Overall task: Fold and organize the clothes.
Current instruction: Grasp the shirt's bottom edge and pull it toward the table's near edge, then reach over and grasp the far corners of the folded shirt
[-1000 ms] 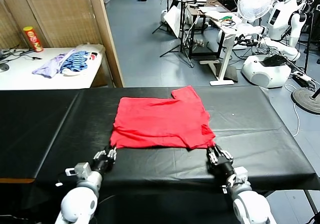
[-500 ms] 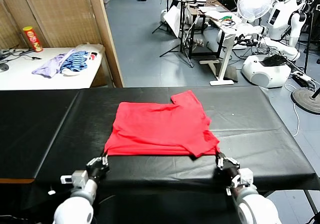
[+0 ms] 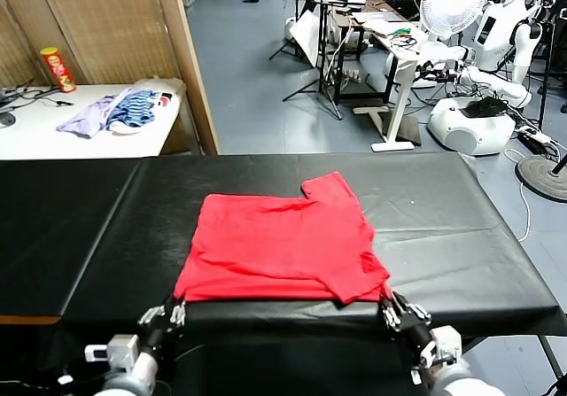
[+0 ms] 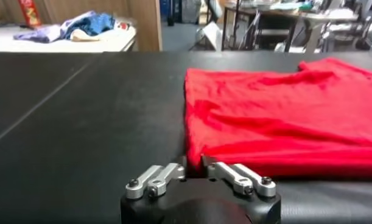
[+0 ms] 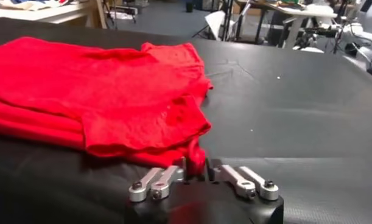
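The red T-shirt lies flat on the black table, in the middle and close to the near edge, with one sleeve sticking out at the far side. It looks folded over once — a second layer shows along its near edge. It is soft, thin and light, so it will bend, droop and wrinkle as soon as it is lifted, and one layer can slide over the other. It will not break. The best places to take hold look like the two near corners, pinching both layers together so the fold stays neat. The left gripper sits at the near left corner of the shirt and the right gripper at the near right corner. Both have their fingers spread apart and hold nothing; the cloth lies just in front of them, in the gap or right at it. There is no box, basket or bin to put the shirt in. Far off to the left, a white table holds a heap of other clothes and a red can — these are well apart from the shirt.
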Tool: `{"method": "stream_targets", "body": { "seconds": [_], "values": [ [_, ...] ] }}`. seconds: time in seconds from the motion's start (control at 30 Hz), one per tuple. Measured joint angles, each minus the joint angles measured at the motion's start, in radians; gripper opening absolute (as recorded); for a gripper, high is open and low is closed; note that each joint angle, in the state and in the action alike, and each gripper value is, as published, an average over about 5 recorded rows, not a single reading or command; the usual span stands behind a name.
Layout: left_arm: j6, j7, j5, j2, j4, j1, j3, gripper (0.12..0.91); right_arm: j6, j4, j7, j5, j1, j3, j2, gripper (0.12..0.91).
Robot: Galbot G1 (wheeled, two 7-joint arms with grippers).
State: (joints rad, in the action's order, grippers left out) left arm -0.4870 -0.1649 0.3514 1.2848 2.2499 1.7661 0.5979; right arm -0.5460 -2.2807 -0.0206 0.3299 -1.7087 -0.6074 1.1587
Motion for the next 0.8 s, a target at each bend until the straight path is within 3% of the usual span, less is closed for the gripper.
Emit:
{"method": "stream_targets", "body": {
  "seconds": [0.13,0.37,0.67,0.8],
  "values": [
    [-0.057,-0.004,0.018,-0.01,0.07,0.012,0.016,0.757,-0.001,-0.041,-0.016,0.053,0.031,-0.027,-0.024,0.796],
    [-0.098,-0.019,0.152,-0.094,0.088,-0.131,0.024,0.798,0.023,0.08,-0.055,0.077,0.29,0.029,-0.06,0.798],
    [-0.151,-0.104,0.377,-0.201,-0.204,-0.575,-0.109,0.798,0.019,0.449,-0.135,0.131,0.74,0.252,-0.038,0.798],
    [-0.168,-0.111,0.42,-0.197,-0.379,-0.76,-0.194,0.798,0.008,0.612,-0.143,0.148,0.891,0.335,-0.015,0.798]
  ]
}}
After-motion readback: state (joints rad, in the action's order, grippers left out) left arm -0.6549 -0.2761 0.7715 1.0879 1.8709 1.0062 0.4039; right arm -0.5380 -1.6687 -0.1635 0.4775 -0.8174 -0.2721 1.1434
